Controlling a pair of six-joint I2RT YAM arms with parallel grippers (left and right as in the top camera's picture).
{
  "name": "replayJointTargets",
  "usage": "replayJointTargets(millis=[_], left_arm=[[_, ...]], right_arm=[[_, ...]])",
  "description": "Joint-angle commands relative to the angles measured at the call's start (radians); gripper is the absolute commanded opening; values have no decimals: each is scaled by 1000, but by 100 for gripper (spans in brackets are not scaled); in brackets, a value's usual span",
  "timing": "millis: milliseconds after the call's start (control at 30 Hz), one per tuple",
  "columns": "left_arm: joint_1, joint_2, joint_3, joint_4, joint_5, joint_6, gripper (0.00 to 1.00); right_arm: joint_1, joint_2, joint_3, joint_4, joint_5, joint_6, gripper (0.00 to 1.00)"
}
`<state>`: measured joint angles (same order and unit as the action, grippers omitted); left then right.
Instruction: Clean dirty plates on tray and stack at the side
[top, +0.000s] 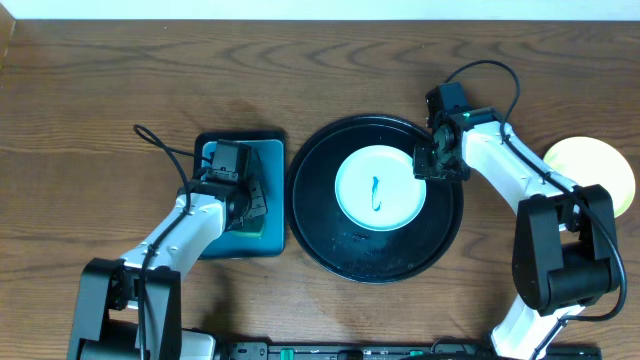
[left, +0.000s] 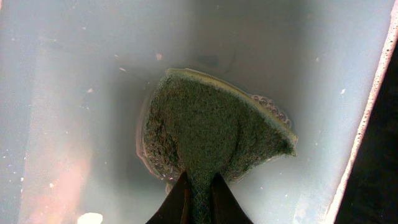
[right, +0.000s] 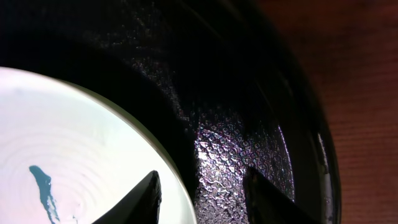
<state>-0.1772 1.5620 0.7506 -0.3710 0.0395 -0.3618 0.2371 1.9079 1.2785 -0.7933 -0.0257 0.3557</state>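
Overhead — right gripper (top: 438, 163) parted astride plate (top: 362, 180) rim, left gripper (left: 200, 184) pinching sponge (left: 211, 124)

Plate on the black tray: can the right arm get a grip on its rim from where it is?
Probably yes. The right tool is open and straddles the plate's rim, one finger over the plate, the other over the tray; nothing lies between.

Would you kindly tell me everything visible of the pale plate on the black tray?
The plate is small, round and mint-white, glossy, with faint concentric rings and one blue mark near its middle. It lies flat, face up, near the centre of the black tray. The right gripper straddles its right rim with jaws apart, one finger above the plate, one above the tray; contact unclear.
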Motion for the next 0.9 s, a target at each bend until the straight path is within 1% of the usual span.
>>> replayJointTargets(millis=[0, 100, 200, 233, 333, 467, 633, 867], left_arm=[[2, 43, -15, -21, 10, 13, 7], [2, 43, -15, -21, 10, 13, 7], [2, 43, -15, -21, 9, 13, 8], [2, 43, -15, -21, 10, 13, 7], [2, 43, -15, -21, 10, 13, 8], [2, 43, -15, -21, 10, 13, 8], [2, 43, -15, -21, 10, 13, 7], [2, 42, -15, -4, 10, 15, 8]], right_arm=[[3, -6, -31, 18, 5, -13, 42], [6, -6, -69, 53, -33, -13, 41], [8, -6, -107, 100, -100, -13, 33], [8, -6, -119, 114, -117, -13, 27], [8, -6, -137, 121, -129, -12, 1], [8, -6, -142, 100, -147, -12, 1], [13, -6, -142, 63, -223, -13, 1], [35, -6, -143, 40, -226, -12, 1]])
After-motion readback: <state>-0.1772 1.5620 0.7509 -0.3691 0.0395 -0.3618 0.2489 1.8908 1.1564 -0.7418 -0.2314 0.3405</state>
